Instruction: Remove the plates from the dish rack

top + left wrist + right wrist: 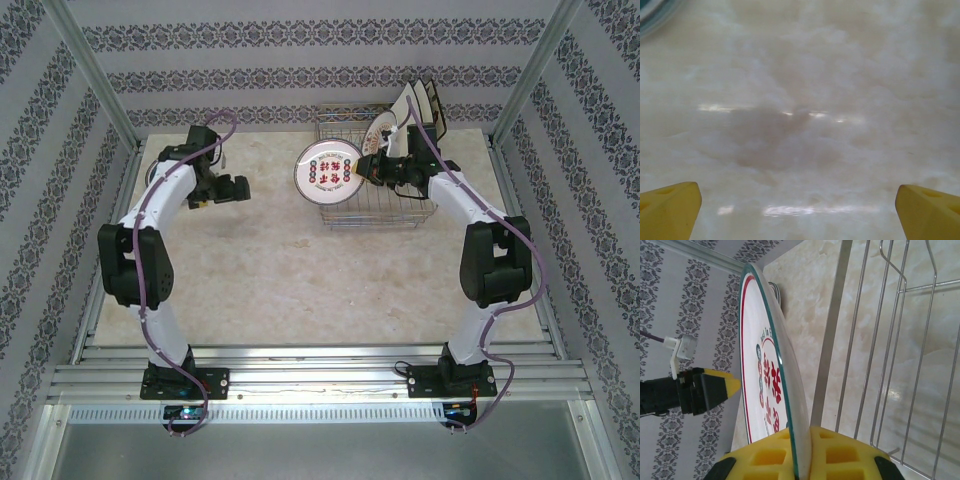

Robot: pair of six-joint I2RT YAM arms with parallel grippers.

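Right pincer point(800, 457) clamped on edge of round white plate with red-and-green patterned rim point(325, 172), at 9 o'clock edge of silver wire dish rack point(390, 215). Left pincer point(236, 188) spread wide, empty, over beige marble counter point(260, 280).

glossy cream marbled tabletop point(800, 125) lies spread beneath the left fingers point(670, 210); grey patterned wallpaper point(670, 300) stands beyond the right fingers point(840, 455), an aluminium post point(90, 70) at its corner.

You have open tabletop point(300, 290) front and centre, dish rack point(400, 210) blocking far right, round plate point(322, 172) jutting off its left
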